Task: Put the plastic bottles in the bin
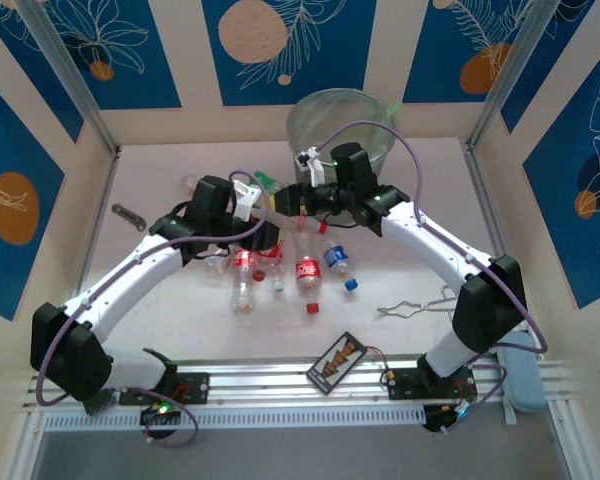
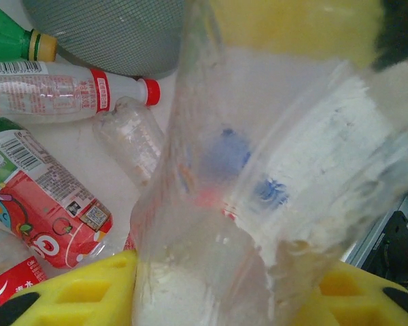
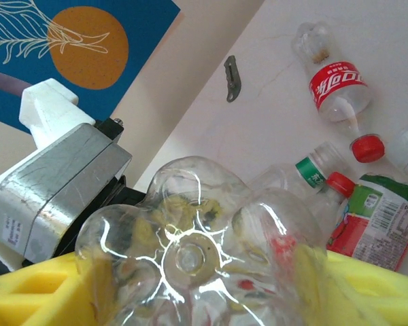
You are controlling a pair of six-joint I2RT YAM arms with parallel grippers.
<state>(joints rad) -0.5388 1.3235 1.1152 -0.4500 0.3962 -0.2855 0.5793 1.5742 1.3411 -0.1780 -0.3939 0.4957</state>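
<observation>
My left gripper is shut on a clear crumpled plastic bottle, its yellow fingers pressing both sides. My right gripper is closing on the lobed base of a clear bottle. The two grippers meet nose to nose in front of the bin, a round grey-green bucket at the back; they may be holding the same bottle. Several other bottles lie below them, among them a red-labelled one and a blue-labelled one. A green bottle lies by the bin's wall.
Metal tongs lie at the right, beside my right arm. A flat black card with orange marks sits near the front rail. A small dark metal tool lies at the far left. Walls enclose the table on three sides.
</observation>
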